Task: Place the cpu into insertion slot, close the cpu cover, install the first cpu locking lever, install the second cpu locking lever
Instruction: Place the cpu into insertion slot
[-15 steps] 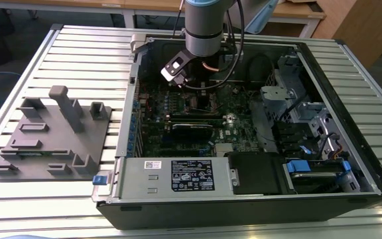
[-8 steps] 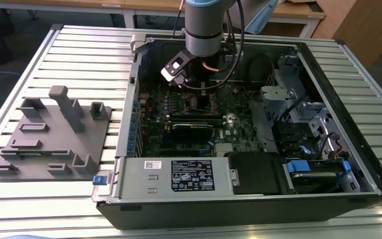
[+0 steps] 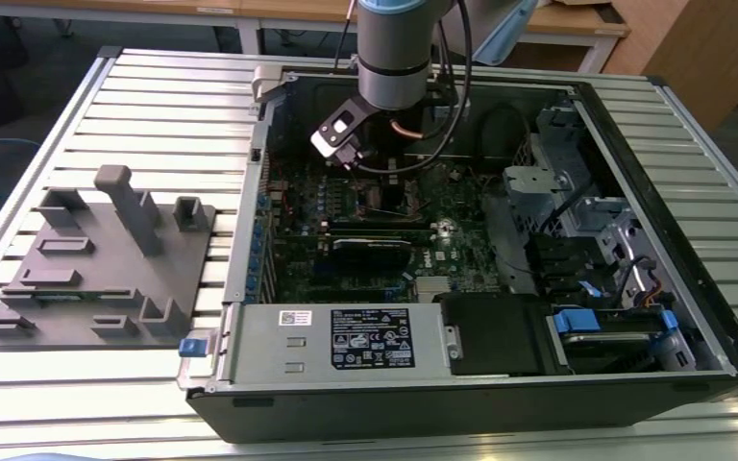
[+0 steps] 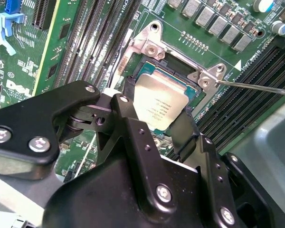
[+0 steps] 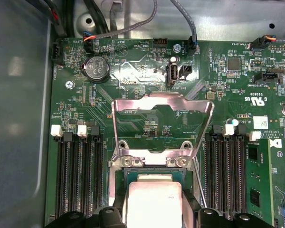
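Gripper: we see the gripper (image 4: 157, 114) clenched on the chip (image 4: 164, 102), with its black fingers (image 4: 126, 114) against two opposite edges.
Chip: it sits straight over the socket (image 4: 154, 66), within the silvery rim. We cannot tell whether it rests on the socket floor or hangs just above it.
Cover: the cover (image 5: 164, 99) stands swung up on its hinge just beyond the chip, not yet closed. The green board (image 5: 133, 71) shows through its window.
Lever: a thin wire lever (image 4: 256, 87) juts out from a corner of the socket, free and unhooked.
Setting: the arm (image 3: 395, 48) reaches down into the open computer case (image 3: 472, 379). Long memory slots (image 5: 80, 180) run on both sides of the socket.
Risk, tilt: we judge that a chip let go while one edge sits high would land crooked and could bend the fine contacts beneath.
Risk, shift: if the fingers drag as they part, we think the chip could slide against the rim and end up off its seat.
Risk, cover: in our view, the upright cover could drop if knocked and strike the fingers or a half-seated chip.
Risk, lever: the loose wire lies near the gripper's path and could snag.
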Available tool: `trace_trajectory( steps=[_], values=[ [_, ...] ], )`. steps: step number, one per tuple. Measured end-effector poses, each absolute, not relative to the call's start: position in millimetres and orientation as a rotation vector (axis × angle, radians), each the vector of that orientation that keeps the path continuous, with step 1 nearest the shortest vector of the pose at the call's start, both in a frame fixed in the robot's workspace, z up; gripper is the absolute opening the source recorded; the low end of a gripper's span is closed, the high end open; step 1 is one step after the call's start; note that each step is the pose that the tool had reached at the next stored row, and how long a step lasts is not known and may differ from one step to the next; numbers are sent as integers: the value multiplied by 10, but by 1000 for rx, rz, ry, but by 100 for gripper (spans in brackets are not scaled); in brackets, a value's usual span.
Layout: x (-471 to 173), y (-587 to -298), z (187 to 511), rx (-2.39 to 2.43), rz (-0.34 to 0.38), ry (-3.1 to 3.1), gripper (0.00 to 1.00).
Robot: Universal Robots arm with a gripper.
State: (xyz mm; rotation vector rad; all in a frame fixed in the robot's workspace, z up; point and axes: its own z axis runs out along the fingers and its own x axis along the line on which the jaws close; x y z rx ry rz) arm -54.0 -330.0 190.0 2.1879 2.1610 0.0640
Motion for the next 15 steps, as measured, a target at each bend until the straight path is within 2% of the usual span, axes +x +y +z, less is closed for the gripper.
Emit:
trace_trajectory(
  steps=[15],
  values=[
    [-537,-3296,1889,2188,68,2161,55]
  ],
)
